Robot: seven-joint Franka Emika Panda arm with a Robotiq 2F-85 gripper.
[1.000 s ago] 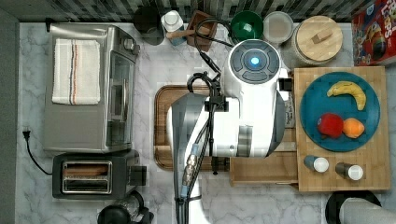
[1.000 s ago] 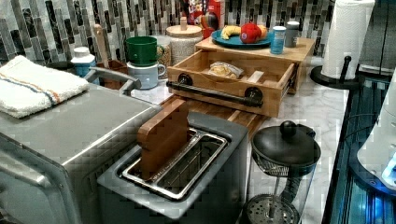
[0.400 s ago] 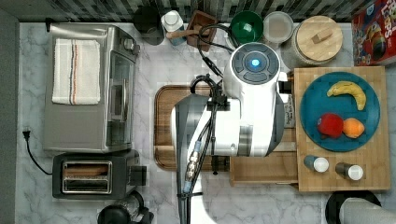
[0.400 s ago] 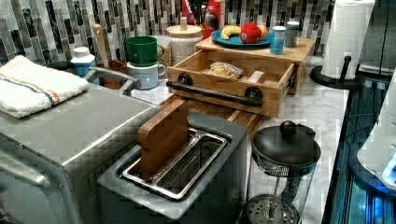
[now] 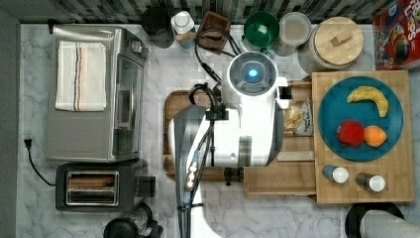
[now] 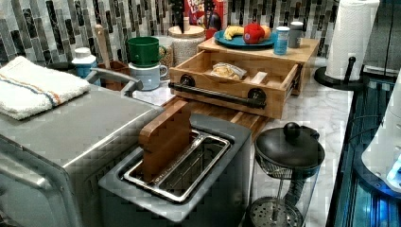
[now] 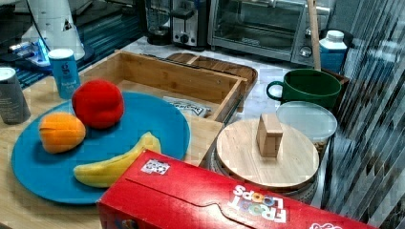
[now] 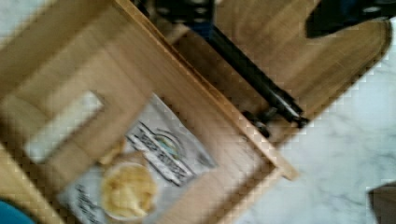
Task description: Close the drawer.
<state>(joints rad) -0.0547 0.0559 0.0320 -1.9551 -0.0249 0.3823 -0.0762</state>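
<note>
The drawer [image 6: 236,80] stands pulled out from under the wooden slab [image 6: 302,49] that carries the blue plate [image 5: 360,119], its black bar handle [image 6: 215,94] facing the brown tray [image 5: 173,106] on the marble worktop [image 5: 158,64]. In the top view the slab sits at about 3 o'clock, with the white arm [image 5: 247,124] covering the drawer's front half. A bag of chips [image 8: 140,172] lies inside the drawer, and my fingers are well apart, though I cannot tell whether they are still opening.
</note>
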